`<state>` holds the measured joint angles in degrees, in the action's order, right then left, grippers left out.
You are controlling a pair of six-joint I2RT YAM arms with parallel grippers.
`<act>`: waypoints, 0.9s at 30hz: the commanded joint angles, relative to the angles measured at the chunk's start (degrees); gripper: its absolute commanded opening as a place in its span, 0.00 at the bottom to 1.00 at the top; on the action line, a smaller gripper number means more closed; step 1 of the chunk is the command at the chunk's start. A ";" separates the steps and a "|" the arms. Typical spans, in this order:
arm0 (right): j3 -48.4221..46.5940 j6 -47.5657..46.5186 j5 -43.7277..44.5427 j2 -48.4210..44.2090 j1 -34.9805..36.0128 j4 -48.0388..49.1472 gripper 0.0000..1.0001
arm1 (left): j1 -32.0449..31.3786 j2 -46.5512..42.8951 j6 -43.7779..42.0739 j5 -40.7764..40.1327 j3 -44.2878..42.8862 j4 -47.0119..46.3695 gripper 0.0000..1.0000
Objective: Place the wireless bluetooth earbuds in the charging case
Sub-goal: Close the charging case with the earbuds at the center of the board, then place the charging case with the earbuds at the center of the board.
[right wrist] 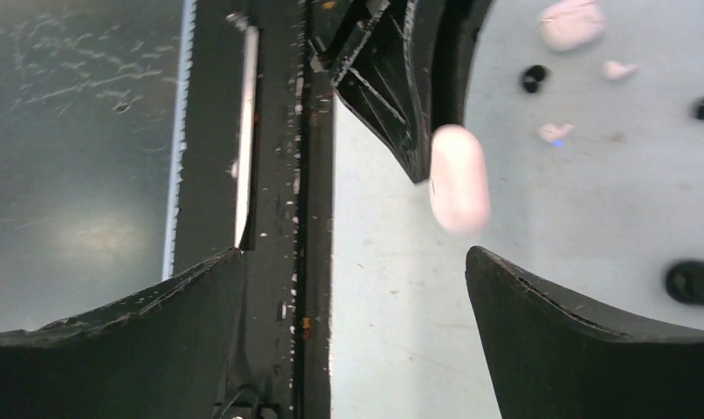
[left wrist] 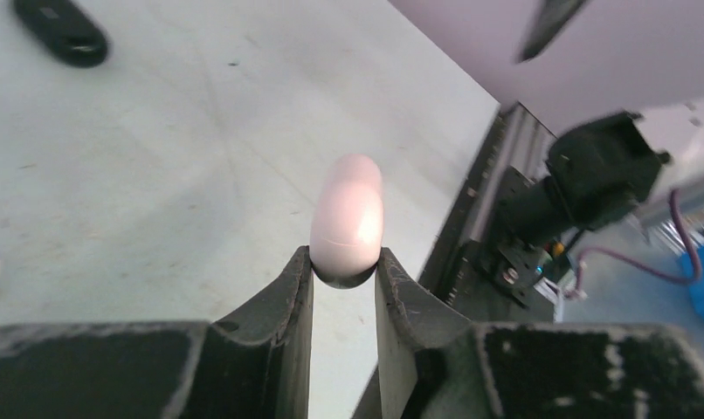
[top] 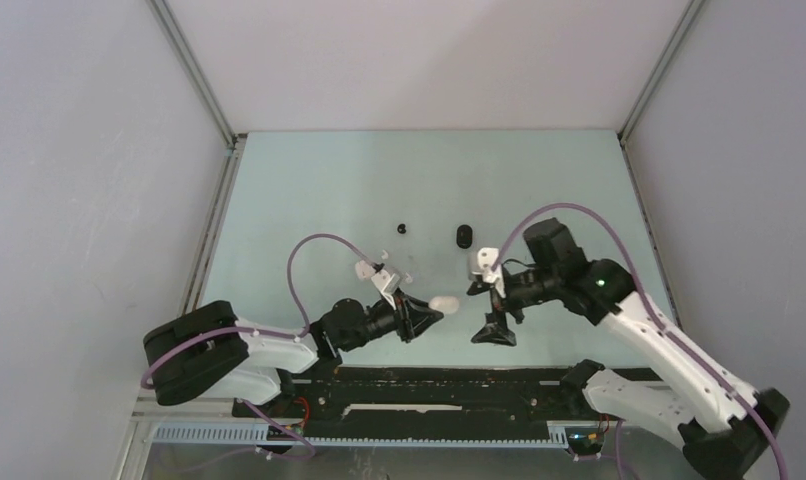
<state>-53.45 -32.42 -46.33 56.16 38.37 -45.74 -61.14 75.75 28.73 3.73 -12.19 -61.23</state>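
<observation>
The right gripper [right wrist: 355, 253] sits nearest the near edge. Its fingers are spread wide and hold nothing. The right arm is folded with the elbow raised, and the wrist is turned so the fingers point down and across toward the left gripper. Beside it, the left arm reaches low from its base toward the table centre with the forearm close to level. The left gripper [left wrist: 344, 259] is clamped on one end of the white case [left wrist: 347, 209], which projects beyond the fingertips toward the right arm and appears clear of the table [top: 539, 180]. The case is a smooth, hard pebble with a faint seam, and the lid looks closed. With only its end pinched, it is likely to pivot or slip under side load. Lifting the lid with the free gripper calls for light force. The earbuds [right wrist: 554, 133] lie loose on the table beyond the case, none of them in it. The right wrist view shows two white and two black, set apart from each other. They are judged very light, rigid, glossy and rounded, so they can squirt out of a hard pinch. Grip each one across its widest part with a gentle closure. The black case [top: 465, 236] lies farther out on the table, untouched.
</observation>
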 commanded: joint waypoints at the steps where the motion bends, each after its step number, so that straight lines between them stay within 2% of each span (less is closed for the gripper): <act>1: 0.48 0.40 0.66 -6.77 -6.37 -2.10 0.99 | 2.06 -1.80 4.76 -8.43 -0.05 1.81 0.01; 4: 5.55 5.36 6.51 -10.72 -11.39 5.11 1.00 | 2.85 -5.87 6.58 -9.21 -1.41 11.70 0.01; 6: 8.61 9.89 11.41 -11.13 -13.36 10.24 1.00 | 2.85 -10.39 7.99 -11.81 -3.40 24.48 0.01; 11: 9.56 14.90 14.90 -7.19 -17.87 14.20 1.00 | 4.83 -21.81 12.18 -23.62 -10.55 61.89 0.02; 14: 9.24 13.93 17.14 -6.02 -18.02 13.76 1.00 | 9.65 -26.17 13.74 -21.30 -11.93 73.62 0.04; 18: 9.40 13.21 16.50 -5.67 -17.73 13.31 1.00 | 15.98 -29.73 16.43 -13.14 -8.73 75.93 0.04; 22: 9.59 12.38 16.31 -5.14 -16.91 12.74 1.00 | 19.31 -31.94 19.89 -6.97 -3.00 70.95 0.05; 27: 9.59 12.06 16.79 -5.01 -16.67 12.28 1.00 | 21.64 -32.66 19.20 -5.95 0.51 69.78 0.08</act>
<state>-43.57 -19.97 -30.22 50.96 21.32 -34.63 -41.39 44.16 46.92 -4.91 -12.58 8.86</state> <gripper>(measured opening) 0.997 0.288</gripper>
